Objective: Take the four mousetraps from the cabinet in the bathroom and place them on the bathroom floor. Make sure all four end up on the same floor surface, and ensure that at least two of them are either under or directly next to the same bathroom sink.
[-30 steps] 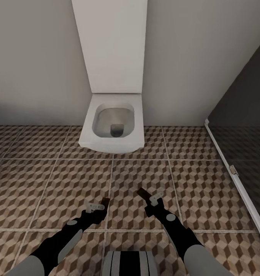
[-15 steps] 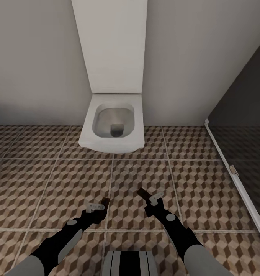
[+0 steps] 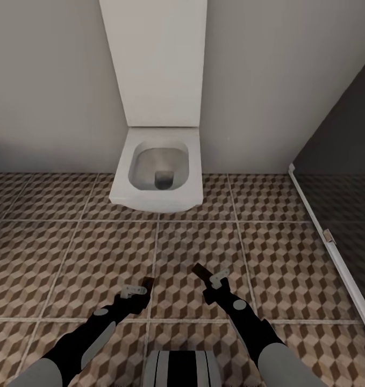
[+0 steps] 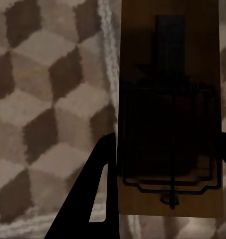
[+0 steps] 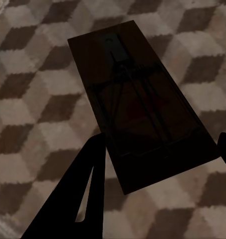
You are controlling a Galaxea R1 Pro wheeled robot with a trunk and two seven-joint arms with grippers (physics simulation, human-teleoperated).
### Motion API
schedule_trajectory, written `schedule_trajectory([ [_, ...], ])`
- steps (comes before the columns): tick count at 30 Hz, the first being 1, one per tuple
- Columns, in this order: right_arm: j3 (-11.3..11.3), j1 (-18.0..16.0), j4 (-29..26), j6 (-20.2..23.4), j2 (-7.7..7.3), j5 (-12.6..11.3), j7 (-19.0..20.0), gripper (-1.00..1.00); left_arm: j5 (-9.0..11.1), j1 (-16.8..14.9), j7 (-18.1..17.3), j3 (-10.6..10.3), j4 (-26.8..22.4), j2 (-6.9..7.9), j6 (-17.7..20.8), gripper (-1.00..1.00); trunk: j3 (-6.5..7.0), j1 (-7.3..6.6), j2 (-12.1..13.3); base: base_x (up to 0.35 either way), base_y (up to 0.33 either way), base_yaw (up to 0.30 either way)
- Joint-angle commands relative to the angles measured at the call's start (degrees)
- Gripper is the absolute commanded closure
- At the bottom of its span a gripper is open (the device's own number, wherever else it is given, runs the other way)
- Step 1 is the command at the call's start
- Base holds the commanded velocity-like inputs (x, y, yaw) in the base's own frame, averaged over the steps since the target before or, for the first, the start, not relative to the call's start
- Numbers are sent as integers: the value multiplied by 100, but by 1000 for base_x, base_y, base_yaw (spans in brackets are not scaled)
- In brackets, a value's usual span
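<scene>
Low over the bathroom floor (image 3: 64,252), in front of the white toilet (image 3: 155,177), both arms hang with something in their pinch. The left gripper (image 3: 141,287) is clenched on a mousetrap (image 3: 148,281) — in the left wrist view that brown board (image 4: 167,114) with its dark wire sits between the two black fingers (image 4: 93,199). The right gripper (image 3: 212,278) grips a second mousetrap (image 3: 200,271), and in the right wrist view this board (image 5: 142,109) lies tilted over the cube tiles. Both traps are held off the floor. I think the step now is carrying them to where they go. No sink shows, so the next move likely calls for turning and rolling to it, then lowering each trap flat beside or under it before letting go. No words or brand marks can be read on the traps — they are too dark.
</scene>
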Motion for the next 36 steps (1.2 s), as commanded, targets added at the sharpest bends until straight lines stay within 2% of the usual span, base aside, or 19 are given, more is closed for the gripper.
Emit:
schedule_trajectory([
  [1, -9, -2, -1, -18, 2, 56, -11, 100, 40, -4, 22, -22, -9, 7, 20, 100, -13, -1, -1, 0, 0, 0],
  [8, -1, -2, -3, -29, 2, 56, -20, 100, 40, -4, 22, -29, -122, 42, 15, 100, -75, -1, -1, 0, 0, 0],
  [17, 6, -2, 11, -52, -1, 59, -46, 100, 32, -4, 129, 11, -667, 211, 18, 100, -98, -1, -1, 0, 0, 0],
  [19, 9, -2, 21, -53, 6, 59, -238, 100, 32, -4, 329, 25, -914, 252, 23, 100, -98, -1, -1, 0, 0, 0],
  [24, 14, -2, 73, -53, 41, 41, -1056, 100, 31, -4, 954, 23, -1494, 310, 168, 100, -98, -1, -1, 0, 0, 0],
  [36, -6, -2, 113, 4, 66, 29, -1186, 100, 26, -4, 1018, 15, -1538, 318, 218, 100, -98, -1, -1, 0, 0, 0],
])
